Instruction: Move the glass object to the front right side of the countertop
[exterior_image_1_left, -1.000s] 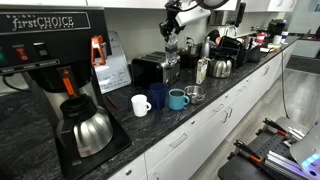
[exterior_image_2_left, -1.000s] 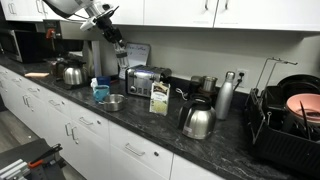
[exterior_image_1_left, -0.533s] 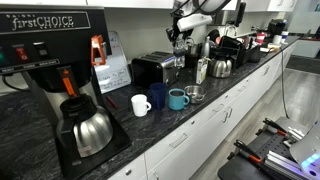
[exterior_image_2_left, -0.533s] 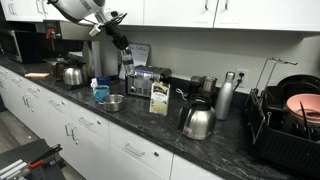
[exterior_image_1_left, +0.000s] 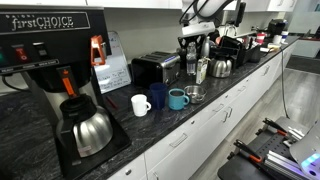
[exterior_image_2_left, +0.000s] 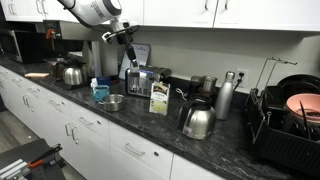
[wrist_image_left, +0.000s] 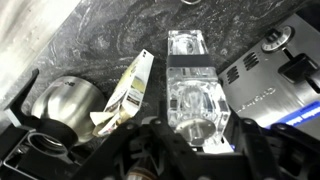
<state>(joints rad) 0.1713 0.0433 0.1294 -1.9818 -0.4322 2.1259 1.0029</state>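
My gripper (wrist_image_left: 195, 138) is shut on the clear faceted glass object (wrist_image_left: 192, 70) and holds it in the air above the dark speckled countertop (wrist_image_left: 90, 40). In both exterior views the gripper (exterior_image_1_left: 192, 48) (exterior_image_2_left: 127, 42) hangs beside the silver toaster (exterior_image_2_left: 147, 80) with the glass object (exterior_image_1_left: 192, 64) (exterior_image_2_left: 130, 58) below it. In the wrist view the toaster (wrist_image_left: 268, 80) lies to the right of the glass. The countertop (exterior_image_1_left: 150, 125) (exterior_image_2_left: 135, 118) runs over white cabinet fronts.
A coffee maker (exterior_image_1_left: 50, 55) with a steel carafe (exterior_image_1_left: 88, 130) stands at one end. A white mug (exterior_image_1_left: 141, 104), blue mugs (exterior_image_1_left: 177, 98) and a small bowl (exterior_image_1_left: 194, 94) sit near the front edge. A carton (exterior_image_2_left: 159, 98), steel kettle (exterior_image_2_left: 197, 120), thermos (exterior_image_2_left: 225, 97) and dish rack (exterior_image_2_left: 290, 120) follow.
My gripper has carried the glass object sideways along the counter and down, to beside the toaster. Nothing on the counter has moved.
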